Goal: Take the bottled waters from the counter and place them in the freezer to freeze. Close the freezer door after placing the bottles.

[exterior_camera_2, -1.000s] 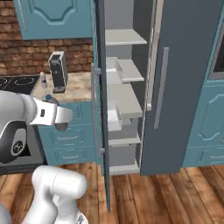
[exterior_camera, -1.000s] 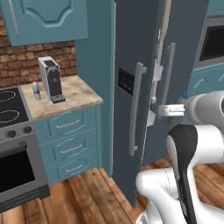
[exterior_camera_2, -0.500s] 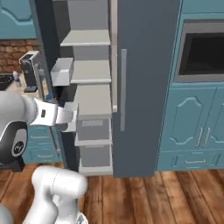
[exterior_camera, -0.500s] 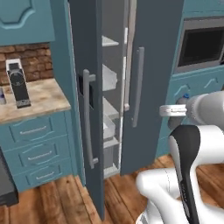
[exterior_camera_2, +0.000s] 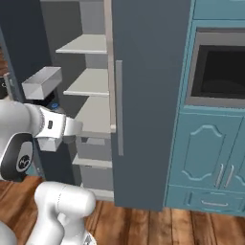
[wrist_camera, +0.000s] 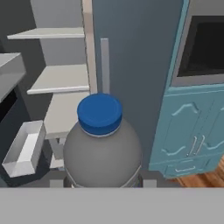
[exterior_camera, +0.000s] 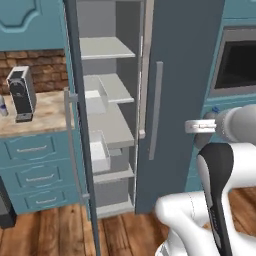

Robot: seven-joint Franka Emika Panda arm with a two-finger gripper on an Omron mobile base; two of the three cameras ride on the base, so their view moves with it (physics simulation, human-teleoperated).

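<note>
the whole scene has slid left since a second ago: the base has driven from the worktop [exterior_camera: 40,112] to face the open freezer [exterior_camera: 107,130], its grey shelves now centre frame. the pincer [wrist_camera: 103,183] stays clamped on the grey-blue bottle [wrist_camera: 103,148], low centre in the hand view. the other bottle [exterior_camera: 2,106] waits at far left beside the coffee machine [exterior_camera: 21,94].

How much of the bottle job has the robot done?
Done: the freezer door is swung open, baring the grey shelves. In hand: the pincer is shut on a grey bottle with a blue cap, in front of the freezer. Left: set it on a shelf, fetch the other bottle at the counter's left edge, then shut the door.
</note>
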